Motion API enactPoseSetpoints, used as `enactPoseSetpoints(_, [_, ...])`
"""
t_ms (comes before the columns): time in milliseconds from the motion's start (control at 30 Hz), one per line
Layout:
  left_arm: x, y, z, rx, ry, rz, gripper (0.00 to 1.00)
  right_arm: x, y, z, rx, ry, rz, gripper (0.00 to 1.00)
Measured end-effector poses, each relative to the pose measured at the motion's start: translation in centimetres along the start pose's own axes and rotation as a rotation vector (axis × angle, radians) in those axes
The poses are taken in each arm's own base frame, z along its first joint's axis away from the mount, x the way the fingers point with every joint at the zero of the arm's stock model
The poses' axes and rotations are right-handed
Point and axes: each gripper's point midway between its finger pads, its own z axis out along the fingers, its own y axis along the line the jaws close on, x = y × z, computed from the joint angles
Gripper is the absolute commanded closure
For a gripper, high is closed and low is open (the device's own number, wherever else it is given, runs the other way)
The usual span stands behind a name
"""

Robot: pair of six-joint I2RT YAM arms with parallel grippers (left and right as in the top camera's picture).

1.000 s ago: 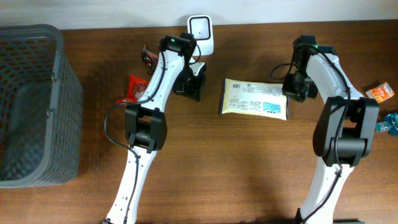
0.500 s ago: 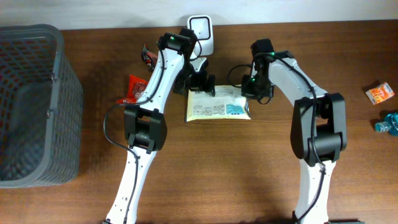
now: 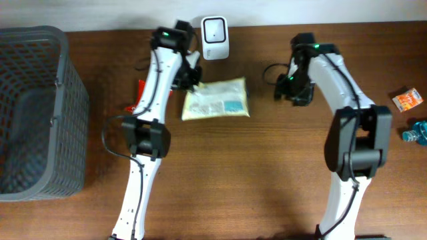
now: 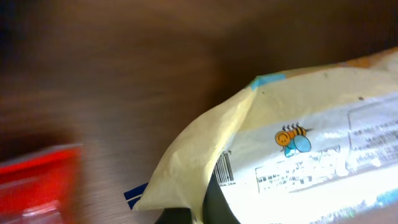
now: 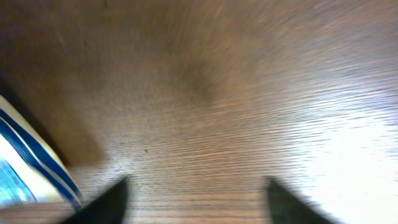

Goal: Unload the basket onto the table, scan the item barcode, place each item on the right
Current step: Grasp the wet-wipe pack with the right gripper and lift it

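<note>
The item is a pale yellow packet [image 3: 217, 100] held up off the table just below the white barcode scanner [image 3: 215, 30] at the table's back edge. My left gripper [image 3: 189, 79] is shut on the packet's left corner. In the left wrist view the packet [image 4: 298, 143] fills the right side, its barcode [image 4: 225, 168] and a bee logo face up, and the dark fingers [image 4: 217, 205] pinch its folded edge. My right gripper [image 3: 293, 90] stands open to the packet's right, apart from it. Its fingertips [image 5: 106, 199] are spread over bare wood, with the packet's striped edge [image 5: 25, 168] at far left.
A grey basket [image 3: 33, 113] takes up the left of the table. Red snack packets [image 3: 141, 93] lie beside the left arm, one showing blurred [image 4: 37, 180] in the left wrist view. An orange packet [image 3: 407, 100] and a blue item [image 3: 417, 129] lie at the far right edge.
The right gripper opened, let go of the packet and drew back to the right. The left gripper shut on the packet's left corner and pulled it left, under the scanner.
</note>
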Motion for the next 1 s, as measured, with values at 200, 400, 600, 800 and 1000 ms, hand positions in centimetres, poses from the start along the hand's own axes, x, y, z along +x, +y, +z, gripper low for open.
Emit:
enactPoseSetpoints(200, [-2.1,8.0,-12.4,-0.469,-0.29,-0.095,1.0,-0.9,-1.5,-0.8,-0.004,-0.024,0.038,0.02])
enactPoseSetpoints(400, [-1.4,8.4,-21.6,-0.83,-0.472,-0.1,1.0,-0.9,-1.3,-0.8,-0.005,-0.025,0.033,0.02])
enactPoseSetpoints(600, [-0.9,0.9,-18.1,-0.845,-0.421,0.086,1.0,-0.9,-1.3,-0.8,-0.005,-0.025,0.033,0.01])
enactPoseSetpoints(800, [2.0,-5.4,-10.1,-0.846,-0.229,0.299,1.0,-0.4,-1.9,-0.8,0.002,0.0,0.029,0.02])
enactPoseSetpoints(1000, [4.8,-12.7,-5.8,-0.584,-0.171,0.389,1.0,-1.5,-7.1,-7.2,0.005,0.0,0.12,0.02])
